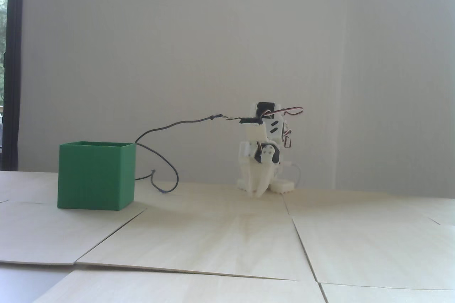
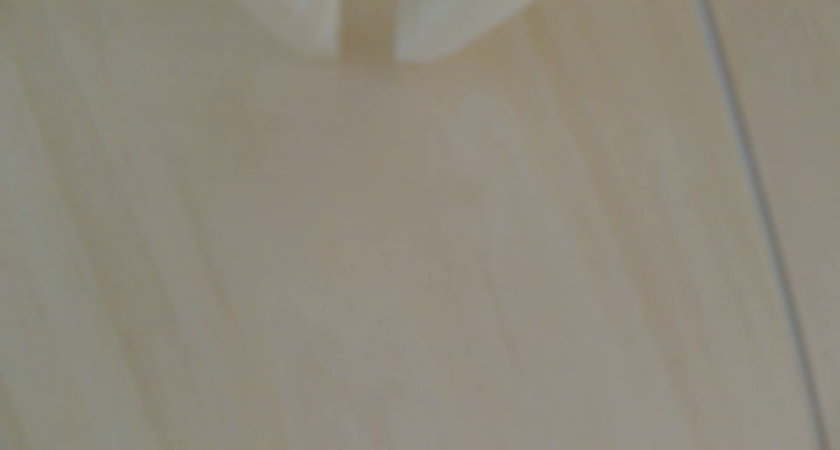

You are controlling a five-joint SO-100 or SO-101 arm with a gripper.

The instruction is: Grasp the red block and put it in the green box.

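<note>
Red block appears in neither view, so its place, weight and best hold stay unjudged, while the gripper (image 2: 367,57) hangs narrowly parted and empty, well apart from the green box (image 1: 96,175).

Pale wall (image 1: 213,68) — three magnets up top (two green) — over wooden panels (image 1: 213,239).

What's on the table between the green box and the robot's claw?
In the fixed view, only a dark cable loops onto the wooden table between the green box and the gripper. No block shows there.
</note>
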